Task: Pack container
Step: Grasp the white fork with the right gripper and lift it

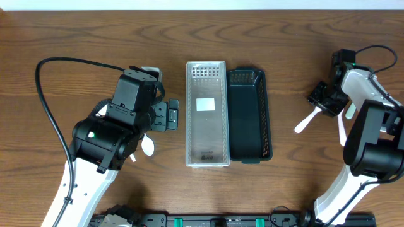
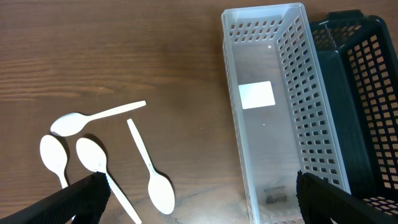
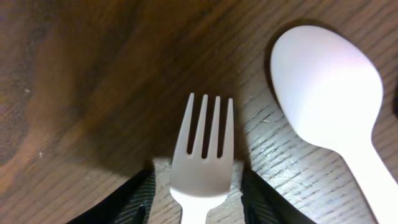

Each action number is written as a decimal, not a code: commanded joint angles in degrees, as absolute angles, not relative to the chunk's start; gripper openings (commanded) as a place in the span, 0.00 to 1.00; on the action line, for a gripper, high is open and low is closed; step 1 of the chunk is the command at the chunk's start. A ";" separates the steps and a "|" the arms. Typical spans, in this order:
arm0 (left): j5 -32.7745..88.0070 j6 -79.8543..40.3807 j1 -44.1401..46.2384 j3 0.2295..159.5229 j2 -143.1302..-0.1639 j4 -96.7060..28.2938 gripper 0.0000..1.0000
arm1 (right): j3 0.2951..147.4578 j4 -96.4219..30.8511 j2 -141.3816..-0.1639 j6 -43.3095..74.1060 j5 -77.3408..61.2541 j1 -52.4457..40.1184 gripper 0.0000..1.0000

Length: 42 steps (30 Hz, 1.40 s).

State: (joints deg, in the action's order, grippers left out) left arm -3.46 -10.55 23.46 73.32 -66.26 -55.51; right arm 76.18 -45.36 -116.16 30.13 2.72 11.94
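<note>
The right claw (image 3: 196, 182) sits low over the wooden table (image 3: 74, 74), with one finger on either side of the neck of a white plastic fork (image 3: 202, 146). The fork lies between the fingers, its tines pointing away from the claw. Only narrow slivers show between the fingers and the neck, but the claw is not clamped on the fork and merely flanks it. Just beside the fork, on its right in the wrist view, lies a white plastic spoon (image 3: 326, 81), its bowl alongside the tines and clear of the claw.

Farther off, at mid-table, a clear bin (image 1: 190, 113) with perforated walls holds only a white label (image 1: 206, 104) on its floor. It stands side by side with a dark basket (image 1: 267, 113), the two touching.

Beyond these, the left claw (image 2: 200, 179) hangs with its fingers wide apart. It is above bare wood between four spoons (image 2: 153, 177) and the clear bin.
</note>
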 commanded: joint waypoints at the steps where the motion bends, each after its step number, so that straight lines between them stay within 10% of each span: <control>1: -4.56 -11.09 23.55 74.22 -66.35 -55.68 0.98 | 71.75 -44.40 -118.26 29.93 4.05 12.40 0.45; 19: -4.56 -11.09 23.55 74.24 -66.35 -56.38 0.98 | 69.73 -41.82 -118.24 29.93 4.05 12.36 0.09; 42: -7.11 -11.09 23.38 73.52 -68.49 -58.50 0.98 | 87.81 -58.76 -92.51 17.52 1.83 -11.35 0.04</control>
State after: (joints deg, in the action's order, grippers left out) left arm -6.07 -10.55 23.46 73.32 -67.88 -58.19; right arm 86.54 -57.65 -93.93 20.75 2.50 -7.44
